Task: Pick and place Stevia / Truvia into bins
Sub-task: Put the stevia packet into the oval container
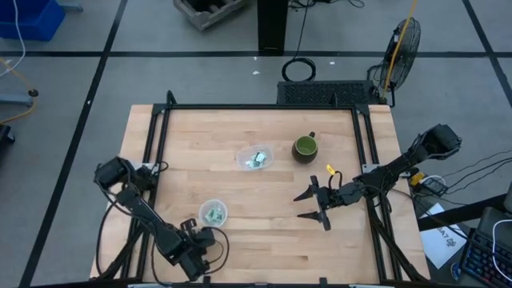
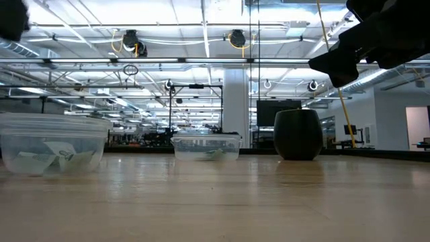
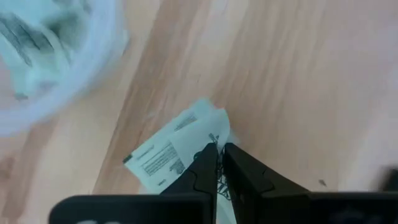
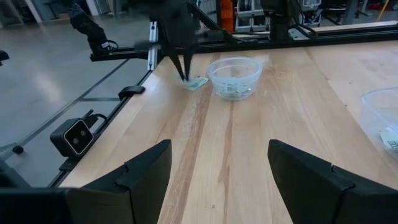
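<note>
My left gripper (image 3: 219,148) stands by the table's near-left part (image 1: 202,237), just near of the small round clear tub (image 1: 213,213), and is shut on a pale green and white sachet (image 3: 177,152). The round tub (image 4: 234,75) holds several sachets. So does the rounded-square tub (image 1: 256,157) at mid-table. My right gripper (image 1: 306,206) hovers open over the table's right-middle (image 4: 219,146), above the wood and holding nothing. In the low view it shows only as a dark mass (image 2: 366,40) at the upper right. My left gripper pinches the sachet between its two fingers at one end (image 3: 211,134), coming from above and pointing down. The sachet's far end (image 4: 199,83) sits at the table surface beside the round tub. Whether it is lifted clear, I cannot tell.
A dark green mug (image 1: 306,147) stands right of the rounded-square tub, toward the far side. The black frame rails (image 1: 256,107) run along the table's far, left and right edges. Bare wood lies between the two grippers and along the near edge.
</note>
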Motion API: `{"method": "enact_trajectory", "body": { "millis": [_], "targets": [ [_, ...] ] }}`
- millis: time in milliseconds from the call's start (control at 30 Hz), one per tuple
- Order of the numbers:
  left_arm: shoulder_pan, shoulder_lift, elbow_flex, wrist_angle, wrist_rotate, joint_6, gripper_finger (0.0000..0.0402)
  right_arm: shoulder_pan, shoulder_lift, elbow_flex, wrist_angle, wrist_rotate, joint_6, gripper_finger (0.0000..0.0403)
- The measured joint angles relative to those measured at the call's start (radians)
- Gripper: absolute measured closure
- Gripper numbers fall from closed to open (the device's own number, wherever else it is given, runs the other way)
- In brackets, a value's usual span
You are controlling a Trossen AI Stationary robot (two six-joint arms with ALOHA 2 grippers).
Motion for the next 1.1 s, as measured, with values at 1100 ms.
{"method": "enact_trajectory", "body": {
  "millis": [1100],
  "targets": [
    [0.807,-0.334,0.006,0.430,-0.222,0.800,0.0378,0.000,0.000,0.000,-0.014,0.001,-0.004,0.0145]
  ]
}}
